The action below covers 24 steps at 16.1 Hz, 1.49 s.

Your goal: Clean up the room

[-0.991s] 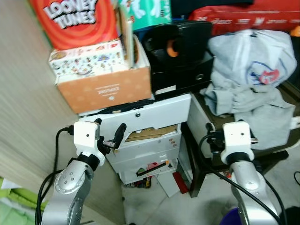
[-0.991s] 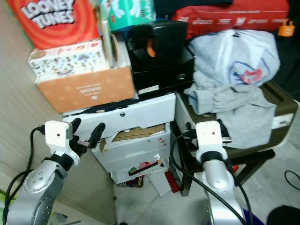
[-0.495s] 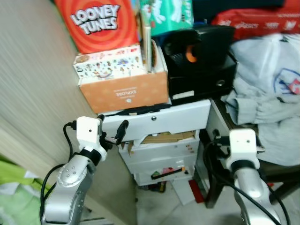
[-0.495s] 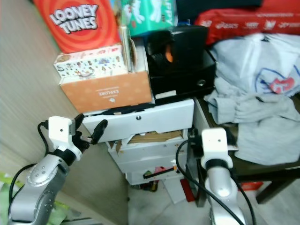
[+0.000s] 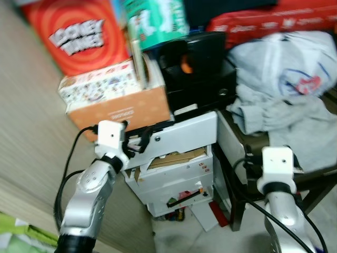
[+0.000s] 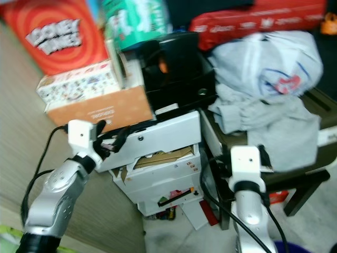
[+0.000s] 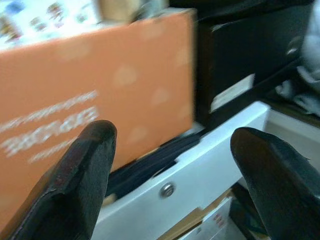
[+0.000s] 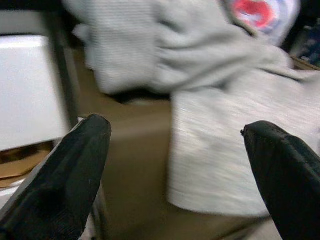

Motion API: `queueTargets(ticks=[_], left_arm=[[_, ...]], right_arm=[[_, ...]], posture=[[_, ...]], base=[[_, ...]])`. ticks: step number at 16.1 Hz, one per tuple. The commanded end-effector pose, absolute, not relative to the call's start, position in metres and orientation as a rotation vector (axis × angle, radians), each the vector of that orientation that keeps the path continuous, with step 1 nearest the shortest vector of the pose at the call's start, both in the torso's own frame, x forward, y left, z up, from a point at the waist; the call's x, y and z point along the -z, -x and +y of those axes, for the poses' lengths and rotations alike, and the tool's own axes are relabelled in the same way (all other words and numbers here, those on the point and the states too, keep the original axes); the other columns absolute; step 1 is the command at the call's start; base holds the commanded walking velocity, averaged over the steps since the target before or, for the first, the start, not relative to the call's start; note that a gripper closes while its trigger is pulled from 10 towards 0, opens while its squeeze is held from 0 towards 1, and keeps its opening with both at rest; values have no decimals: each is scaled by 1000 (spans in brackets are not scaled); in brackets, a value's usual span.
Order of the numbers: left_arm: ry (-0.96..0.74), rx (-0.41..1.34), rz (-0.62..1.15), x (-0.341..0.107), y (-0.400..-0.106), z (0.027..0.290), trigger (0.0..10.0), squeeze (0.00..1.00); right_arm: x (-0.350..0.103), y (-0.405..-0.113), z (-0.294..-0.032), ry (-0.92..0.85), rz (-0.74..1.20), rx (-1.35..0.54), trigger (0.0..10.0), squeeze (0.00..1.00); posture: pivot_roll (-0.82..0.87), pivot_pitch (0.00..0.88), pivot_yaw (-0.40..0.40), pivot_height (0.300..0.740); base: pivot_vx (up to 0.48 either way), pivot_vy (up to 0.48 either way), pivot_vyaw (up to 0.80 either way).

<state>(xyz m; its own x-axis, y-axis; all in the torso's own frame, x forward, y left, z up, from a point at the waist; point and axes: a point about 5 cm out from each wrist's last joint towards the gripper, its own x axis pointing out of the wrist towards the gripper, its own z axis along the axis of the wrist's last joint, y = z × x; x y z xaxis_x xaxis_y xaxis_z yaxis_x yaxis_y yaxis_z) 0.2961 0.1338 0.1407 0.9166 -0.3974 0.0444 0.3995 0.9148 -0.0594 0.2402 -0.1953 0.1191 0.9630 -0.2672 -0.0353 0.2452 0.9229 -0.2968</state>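
Observation:
A white drawer unit stands before me, its top drawer pulled out and tilted, with cardboard showing in the gap below it. My left gripper is open at the left end of that drawer front, just under an orange cardboard box. The left wrist view has the left gripper spread wide, facing the orange box and the drawer's small knob. A grey garment is heaped on a dark table. My right gripper is open, low beside the table, facing the grey garment.
A black device sits on the drawer unit beside the orange box. A red Looney Tunes box, a green pack and a red bag are stacked behind. A wood-grain panel runs along the left. Small items and papers litter the floor.
The camera has swung, shifting the whole scene. My left gripper has moved up and forward to the top drawer's left end, under the orange box. The right arm holds about the same pose.

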Motion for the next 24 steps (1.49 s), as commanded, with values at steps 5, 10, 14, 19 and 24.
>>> queueTargets(ticks=[5, 10, 14, 19, 24], left_arm=[[37, 331, -26, -135, -297, 149, 10000, 0], [36, 277, 5, -125, -283, 156, 10000, 0], [50, 217, 58, -109, -253, 169, 10000, 0], [75, 196, 59, -108, -241, 160, 10000, 0], [79, 208, 65, -108, -241, 157, 10000, 0]], right_arm=[[-124, -240, -191, 286, 52, 242, 10000, 0], [-118, -246, -182, 254, 91, 165, 10000, 0], [-104, -244, -173, 264, 166, 69, 10000, 0], [-111, -253, -178, 295, 159, 34, 10000, 0], [-109, -246, -180, 298, 175, 31, 10000, 0]], posture=[[-327, 49, 208, 740], [-275, 59, 165, 740], [-219, 68, 93, 740], [-215, 80, 54, 740], [-229, 98, 61, 740]], base=[[0, 0, 0], [0, 0, 0], [0, 0, 0], [0, 0, 0], [0, -52, 0]])
